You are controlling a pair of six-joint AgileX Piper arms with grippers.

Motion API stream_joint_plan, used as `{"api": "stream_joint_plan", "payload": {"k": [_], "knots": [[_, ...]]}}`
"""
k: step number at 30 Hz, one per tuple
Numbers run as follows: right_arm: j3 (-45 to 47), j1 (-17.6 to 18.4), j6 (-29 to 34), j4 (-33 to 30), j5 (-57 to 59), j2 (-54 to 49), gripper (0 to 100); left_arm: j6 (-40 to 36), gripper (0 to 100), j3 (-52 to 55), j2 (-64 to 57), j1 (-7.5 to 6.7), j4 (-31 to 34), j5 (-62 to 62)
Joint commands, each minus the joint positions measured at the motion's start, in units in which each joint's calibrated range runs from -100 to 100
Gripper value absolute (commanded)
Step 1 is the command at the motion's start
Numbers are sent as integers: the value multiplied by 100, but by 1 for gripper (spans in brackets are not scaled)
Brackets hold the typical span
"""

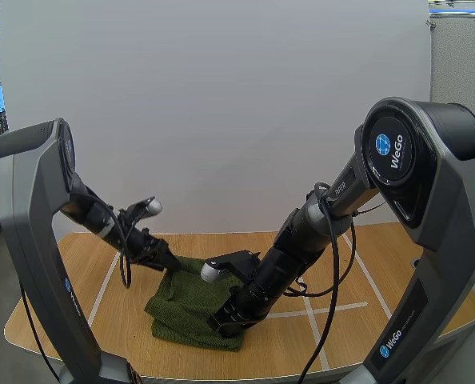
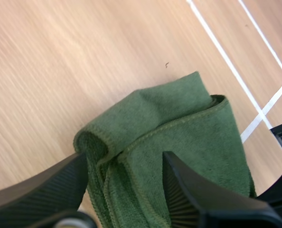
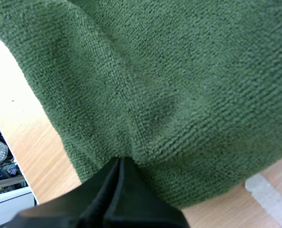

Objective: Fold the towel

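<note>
A wooden table [image 1: 77, 316] of light colour, with rounded corners, stands before a plain white wall panel [image 1: 221, 96]. White tape lines [image 1: 101, 294] cross the table top. At the right, a grey partition [image 1: 461, 64] rises beside the panel. The light is even and soft.

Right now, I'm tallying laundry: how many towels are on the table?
1. A green towel lies bunched on the table, the left gripper open around one fold, the right gripper shut against its edge. Anything beneath it is hidden.
</note>
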Motion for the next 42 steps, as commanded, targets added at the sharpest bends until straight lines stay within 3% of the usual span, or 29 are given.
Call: {"api": "stream_joint_plan", "payload": {"k": [1, 4, 7, 9, 12, 23, 26, 32, 42], "knots": [[70, 15, -62, -41, 86, 17, 0, -75, 77, -51, -125, 2, -73, 236], [70, 15, -62, -41, 82, 17, 0, 20, 77, 74, -125, 2, 3, 236], [70, 15, -62, -41, 5, 17, 0, 160, 77, 281, -125, -93, 85, 236], [70, 15, -62, -41, -31, 17, 0, 193, 77, 466, -125, -230, 201, 236], [70, 15, -62, -41, -31, 17, 0, 183, 77, 602, -85, -295, 213, -461], [70, 15, -62, -41, -31, 17, 0, 183, 76, 616, 267, -295, 197, -971], [70, 15, -62, -41, -31, 17, 0, 183, 59, 563, 267, -295, 178, -971], [70, 15, -62, -82, -28, 17, 0, 183, 1, 348, 267, -295, 43, -493], [70, 15, -62, -147, 236, 17, 0, 183, 0, -137, 267, -295, -84, -608]]}}
